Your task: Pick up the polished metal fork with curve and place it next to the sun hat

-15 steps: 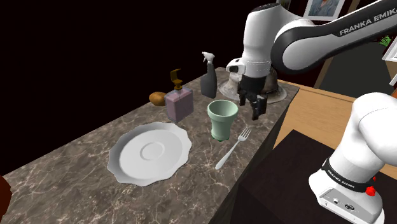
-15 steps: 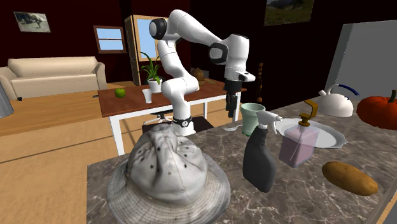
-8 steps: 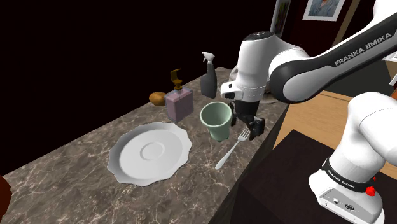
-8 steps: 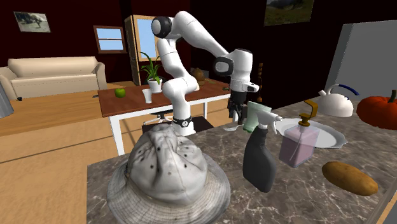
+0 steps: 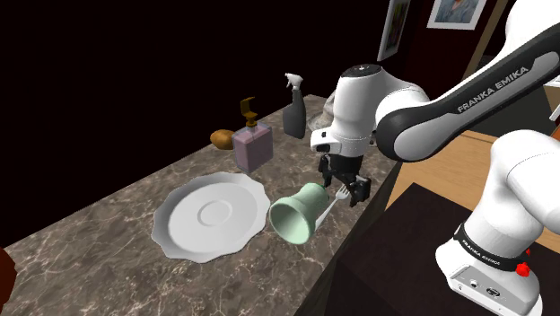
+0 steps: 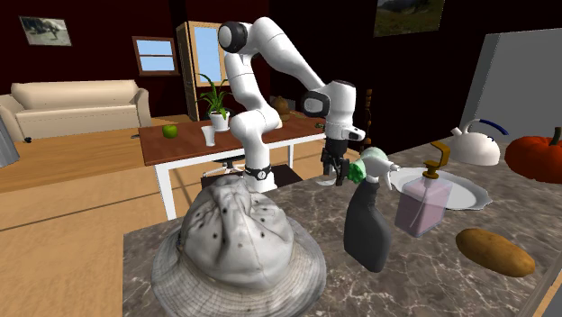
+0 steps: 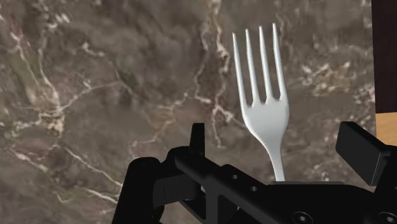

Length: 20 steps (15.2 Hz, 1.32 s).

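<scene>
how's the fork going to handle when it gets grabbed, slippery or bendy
Probably stiff: the fork looks like one solid, smooth piece. Its handle is thin and narrow, so it may slip or pivot in the open gripper unless it is clasped squarely. It lies low on the counter, so there is likely little edge to catch, and it might slide when nudged.

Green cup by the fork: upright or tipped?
Tipped. The cup lies on its side on the counter, its open mouth facing the shoulder camera, beside the plate.

White arm (image 5: pixel 516 193), dark joints (image 5: pixel 420 136), black tool (image 5: pixel 346 186)
</scene>
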Available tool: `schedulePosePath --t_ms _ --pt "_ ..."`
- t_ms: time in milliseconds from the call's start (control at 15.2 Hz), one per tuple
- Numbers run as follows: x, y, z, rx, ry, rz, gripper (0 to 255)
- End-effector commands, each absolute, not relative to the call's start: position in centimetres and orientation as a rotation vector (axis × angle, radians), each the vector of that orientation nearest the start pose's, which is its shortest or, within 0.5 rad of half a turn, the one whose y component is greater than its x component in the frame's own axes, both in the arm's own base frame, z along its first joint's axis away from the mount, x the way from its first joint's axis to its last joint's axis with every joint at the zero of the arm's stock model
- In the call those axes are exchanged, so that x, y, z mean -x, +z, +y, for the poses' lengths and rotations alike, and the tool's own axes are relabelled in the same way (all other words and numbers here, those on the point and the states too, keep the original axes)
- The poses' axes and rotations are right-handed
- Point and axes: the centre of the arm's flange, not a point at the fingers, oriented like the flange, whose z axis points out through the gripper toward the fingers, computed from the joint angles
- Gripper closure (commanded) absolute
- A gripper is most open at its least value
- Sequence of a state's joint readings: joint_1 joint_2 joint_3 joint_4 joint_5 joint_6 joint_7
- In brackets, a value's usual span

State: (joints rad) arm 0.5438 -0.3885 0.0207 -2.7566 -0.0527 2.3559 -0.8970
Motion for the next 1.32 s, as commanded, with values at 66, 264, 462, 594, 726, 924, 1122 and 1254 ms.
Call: schedulePosePath --t_ms 66,264,462,594,726,924,1122,1254 --pt "-31.4 33.1 19.7 2.332 0.031 -2.167 0" --pt "-31.4 33.1 19.7 2.332 0.031 -2.167 0" --pt "-31.4 33.1 19.7 2.332 0.031 -2.167 255" --pt "-31.4 33.1 19.8 2.332 0.031 -2.167 255" --pt "-31.4 33.1 19.8 2.332 0.031 -2.167 255" --pt "-31.4 33.1 19.7 2.332 0.031 -2.167 255" --pt "-31.4 34.7 19.7 2.332 0.031 -2.167 255" --pt "-31.4 35.7 19.7 2.332 0.031 -2.167 255"
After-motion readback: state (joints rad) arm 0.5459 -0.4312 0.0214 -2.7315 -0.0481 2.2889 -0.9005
